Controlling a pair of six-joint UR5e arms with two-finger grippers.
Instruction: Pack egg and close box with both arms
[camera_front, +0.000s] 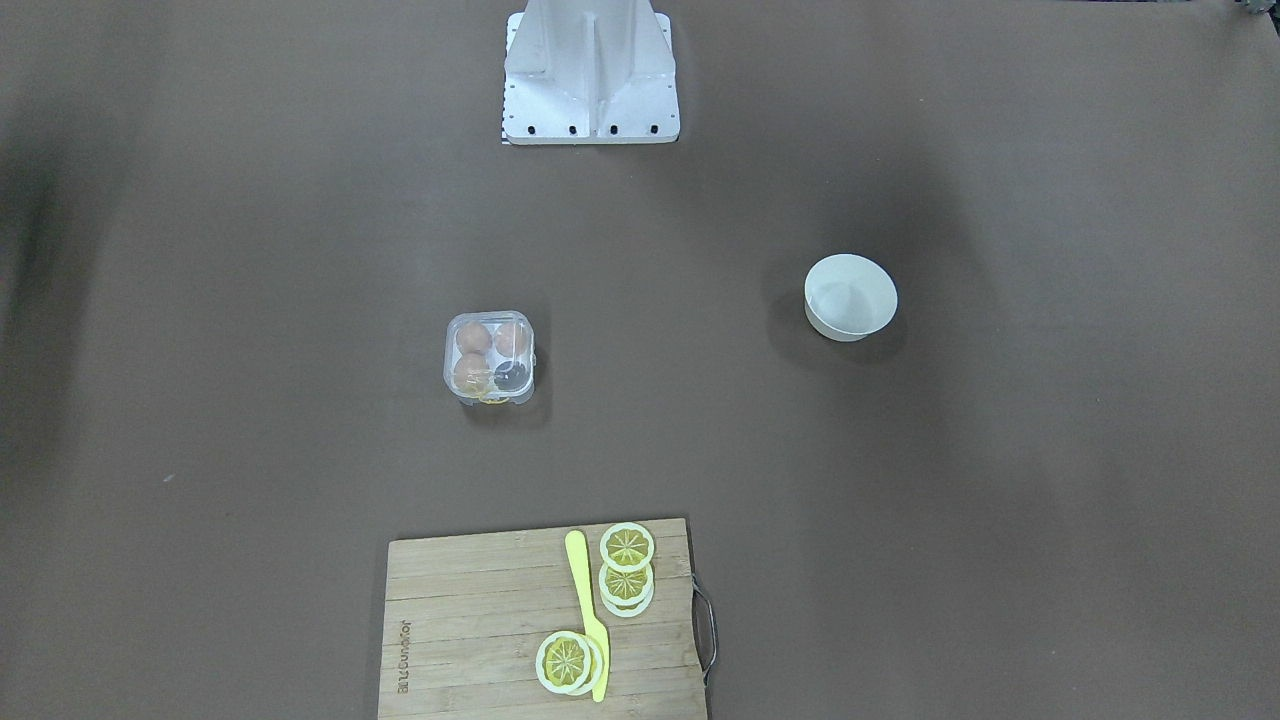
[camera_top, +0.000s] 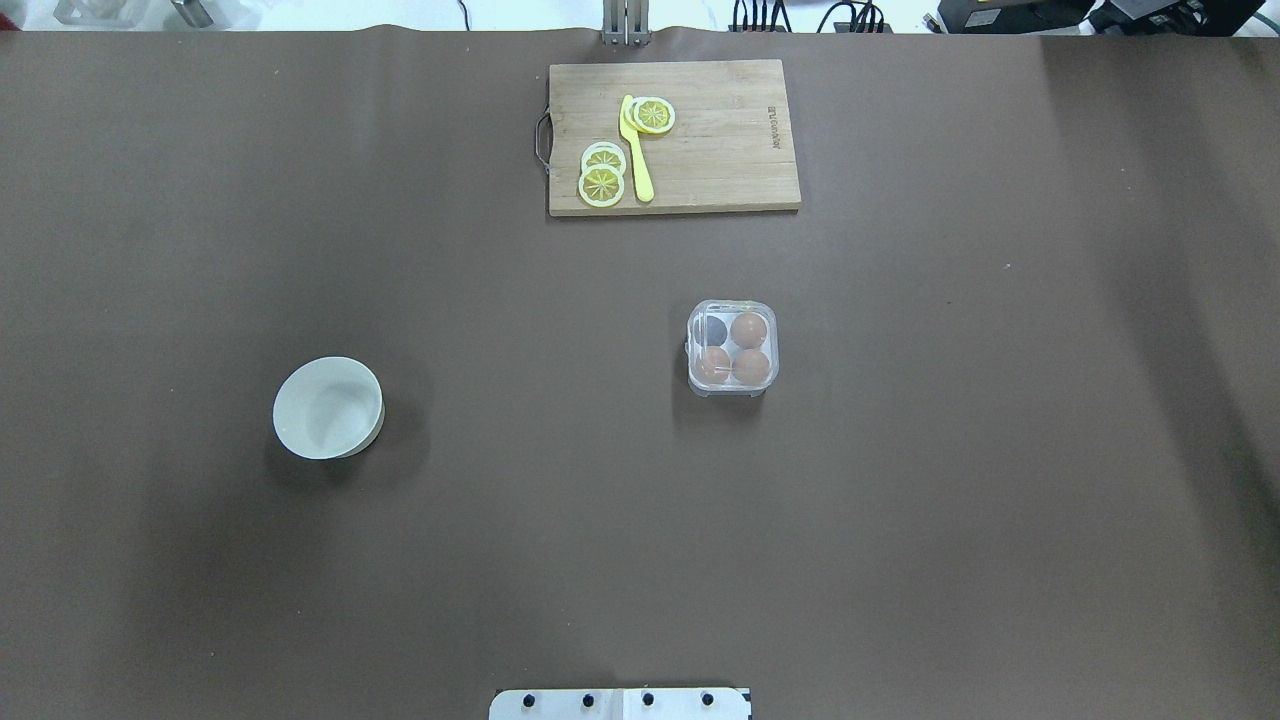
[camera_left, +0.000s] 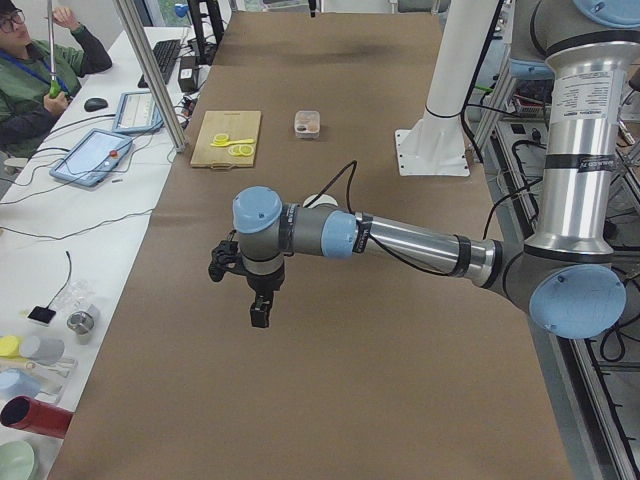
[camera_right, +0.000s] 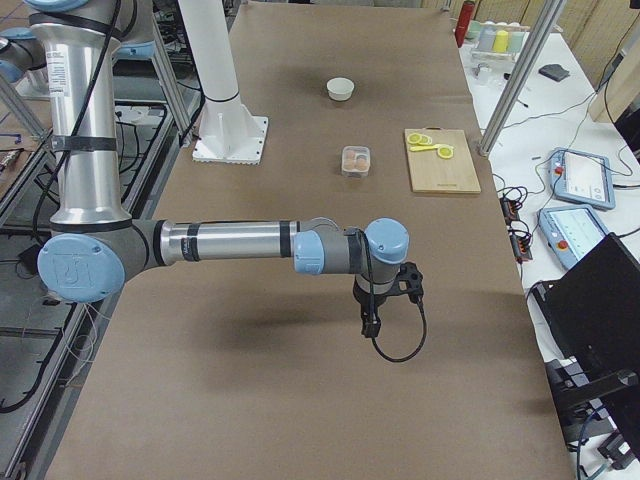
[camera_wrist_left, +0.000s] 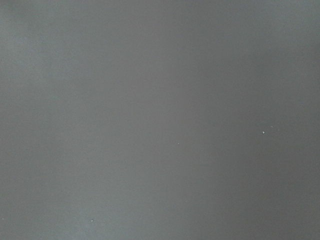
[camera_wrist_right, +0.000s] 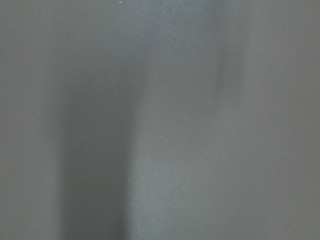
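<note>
The clear box stands mid-table, its lid down and its yellow clasp on the operators' side. Three tan-brown eggs lie in its cells; the fourth cell looks dark and empty. I see no loose egg. The left arm's gripper hangs over bare table near the left end, far from the box. The right arm's gripper hangs over bare table near the right end, far from the box. I cannot tell whether either gripper is open or shut. Both wrist views show only brown table.
A round white bowl stands on the robot's left side and looks empty. A wooden cutting board with lemon slices and a yellow knife lies at the far edge. The white base is at the near edge.
</note>
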